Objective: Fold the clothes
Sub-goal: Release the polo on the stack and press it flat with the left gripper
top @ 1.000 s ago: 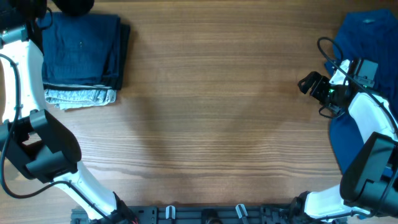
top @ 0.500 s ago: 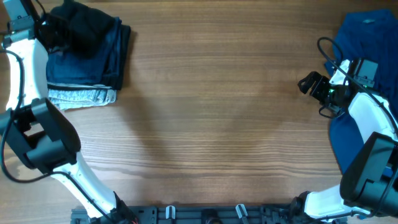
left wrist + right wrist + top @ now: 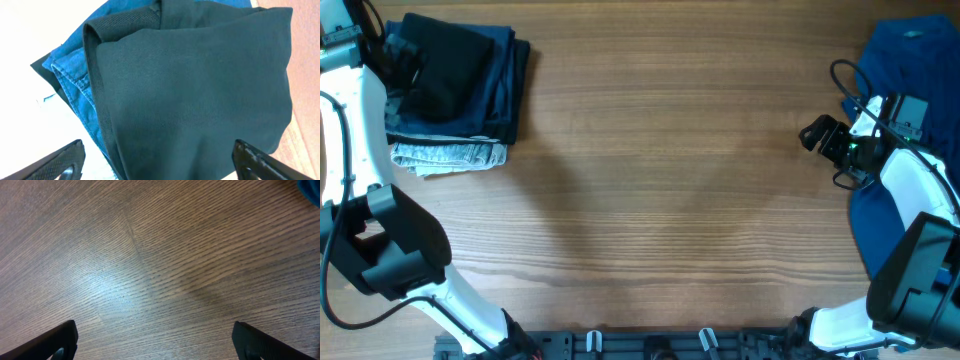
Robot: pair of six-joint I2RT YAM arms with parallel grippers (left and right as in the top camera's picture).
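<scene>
At the table's (image 3: 670, 180) far-left corner, the black shirt (image 3: 445, 65) lies folded atop what looks like stacked denim (image 3: 505, 92); left gripper (image 3: 159, 162) hangs over it, jaws spread, holding nothing; right gripper (image 3: 815, 133), equally wide, hovers beside the blue shirt (image 3: 910, 60).

Wooden table (image 3: 670, 150) bears a folded stack (image 3: 455, 100) and blue shirt (image 3: 910, 50).

- A robotics lab bench is indicated.
- A white-and-black left arm (image 3: 345, 150) and right arm (image 3: 920, 190) are seen rising from a black mounting rail (image 3: 650, 345) along the bottom edge.
- Loose cabling (image 3: 840, 75) is exposed at right.
- A bare wood-grain table (image 3: 650, 180) fills the frame, with folded clothes (image 3: 455, 90) stacked at upper left.
</scene>
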